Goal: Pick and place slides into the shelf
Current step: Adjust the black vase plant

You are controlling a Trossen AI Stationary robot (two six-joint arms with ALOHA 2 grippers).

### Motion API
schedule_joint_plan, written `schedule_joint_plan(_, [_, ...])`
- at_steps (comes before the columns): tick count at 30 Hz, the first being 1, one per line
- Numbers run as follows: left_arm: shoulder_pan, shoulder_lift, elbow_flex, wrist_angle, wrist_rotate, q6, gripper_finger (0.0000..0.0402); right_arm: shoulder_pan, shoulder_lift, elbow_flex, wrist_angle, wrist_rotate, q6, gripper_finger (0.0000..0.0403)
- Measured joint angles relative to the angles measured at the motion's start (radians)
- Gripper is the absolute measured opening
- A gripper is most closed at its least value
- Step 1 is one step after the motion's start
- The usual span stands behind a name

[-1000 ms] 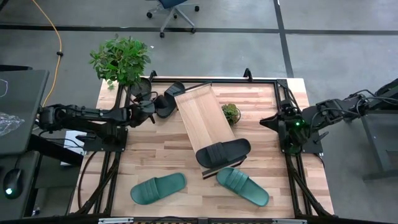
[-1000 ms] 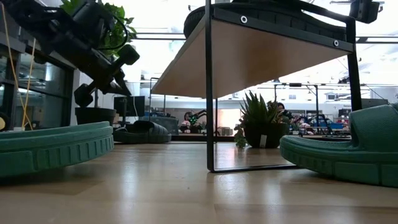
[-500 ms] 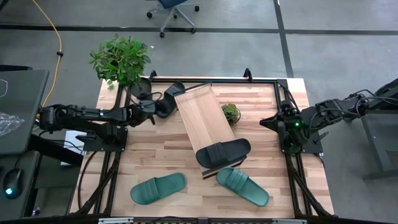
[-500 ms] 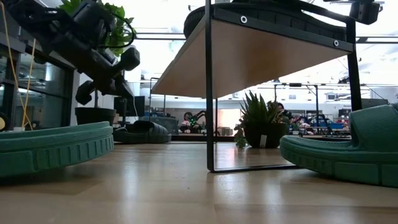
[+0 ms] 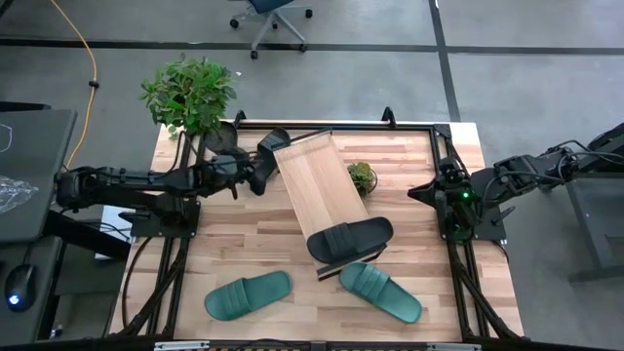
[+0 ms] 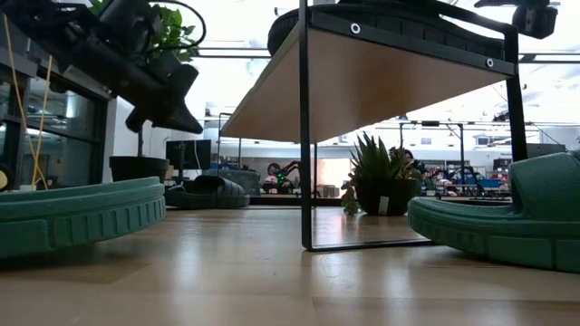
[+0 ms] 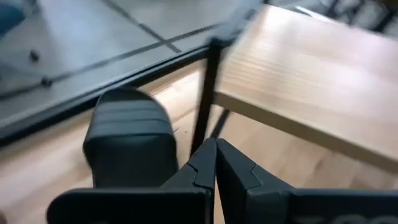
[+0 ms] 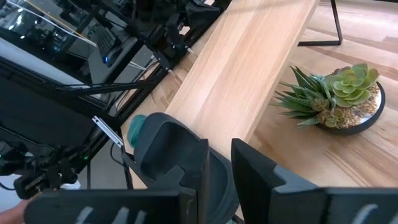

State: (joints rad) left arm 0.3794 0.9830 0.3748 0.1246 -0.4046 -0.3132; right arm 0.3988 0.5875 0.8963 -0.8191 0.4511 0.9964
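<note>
The light-wood shelf [image 5: 322, 185] stands slantwise on the table, and one black slide [image 5: 351, 239] lies on its near end. The other black slide [image 5: 268, 156] lies on the tabletop beside the shelf's far end, also in the left wrist view [image 7: 130, 134]. Two teal slides [image 5: 249, 294] [image 5: 380, 291] rest on their soles near the table's near edge. My left gripper [image 5: 250, 174] is shut and hovers well above the level of that far black slide. My right gripper [image 5: 441, 193] waits at the table's right edge, with a narrow gap between its fingers. My left gripper's shut fingertips [image 7: 216, 149] point at the gap between the black slide's strap [image 7: 127, 121] and the shelf's dark leg [image 7: 208, 93]. I cannot tell whether they touch the slide.
A leafy potted plant [image 5: 190, 93] stands at the far left corner, close behind the left gripper. A small succulent in a bowl [image 5: 362, 176] sits right of the shelf. Bare tabletop lies between the left arm and the teal slides.
My left gripper has moved toward the table's right, closing in on the black slide beside the shelf's far end, and it has turned at the wrist. The slides, the shelf and the right arm have kept still.
</note>
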Motion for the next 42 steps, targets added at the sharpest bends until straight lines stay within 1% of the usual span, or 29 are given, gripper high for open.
schedule_joint_plan(7, [0.000, -0.032, 0.002, -0.027, 0.112, 0.297, 0.0000, 0.000, 0.000, 0.000, -0.009, 0.000, 0.043, 0.0060])
schedule_joint_plan(11, [0.000, -0.035, 0.047, -0.152, 0.130, 0.437, 0.0000, 0.000, 0.000, 0.000, -0.010, 0.013, 0.073, 0.0060])
schedule_joint_plan(17, [0.000, -0.035, 0.159, -0.378, 0.131, 0.677, 0.0000, 0.000, 0.000, 0.000, -0.014, 0.030, 0.104, 0.0060])
schedule_joint_plan(23, [0.000, -0.035, 0.234, -0.545, 0.110, 0.881, 0.0001, 0.000, 0.000, 0.000, -0.026, 0.054, 0.158, 0.0060])
schedule_joint_plan(36, [0.000, -0.029, 0.238, -0.596, 0.094, 1.244, 0.0001, 0.000, 0.002, 0.000, -0.031, 0.109, 0.212, 0.0060])
schedule_joint_plan(42, [0.000, 0.022, 0.238, -0.602, 0.028, 1.368, 0.0001, 0.000, 0.009, 0.000, -0.031, 0.128, 0.237, 0.0060])
